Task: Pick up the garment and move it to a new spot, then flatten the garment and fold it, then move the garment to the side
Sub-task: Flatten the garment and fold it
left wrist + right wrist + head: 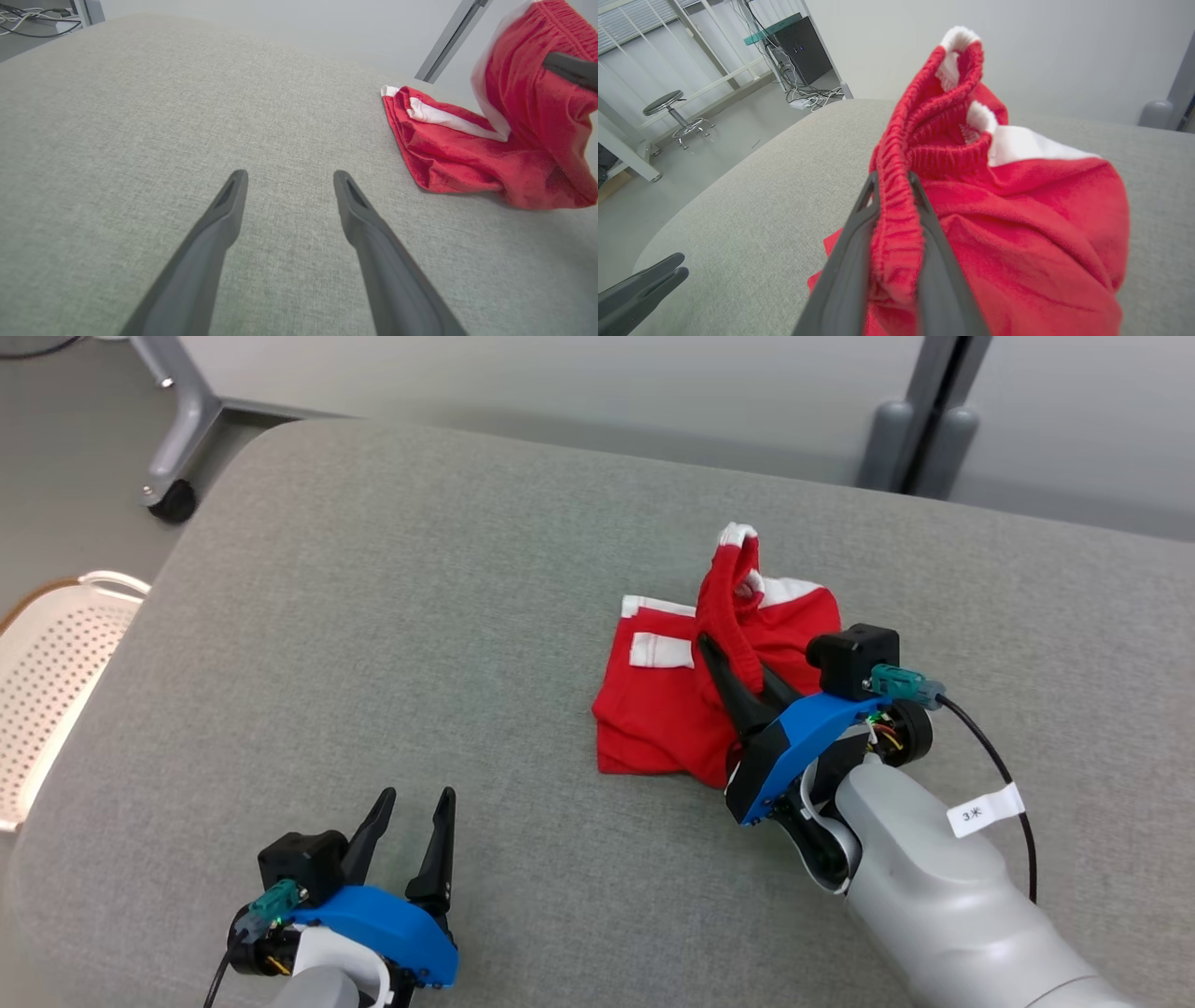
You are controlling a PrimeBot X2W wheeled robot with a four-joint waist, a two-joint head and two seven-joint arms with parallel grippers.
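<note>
While the right gripper (730, 661) was pinching the gathered elastic waistband (896, 219) of the red fabric shorts with white side trim (653, 709), its two dark fingers were pressed against either side of that band. The band ran from the fingertips up and away toward the far side. The shorts lay on the right half of the grey fabric-covered bench (420, 616). Their waistband end was raised off the surface in the grip, while the rest sagged down and spread flat to the left of the gripper, with a white-edged hem at the left.

The left gripper (415, 798) sat at the near left, well apart from the cloth, above bare bench. Its fingers were spread wide with nothing between them, and the shorts lay to its far right.

By my reading, folding the waistband end over onto the rest of the shorts belonged to the right arm, which had the hold.
</note>
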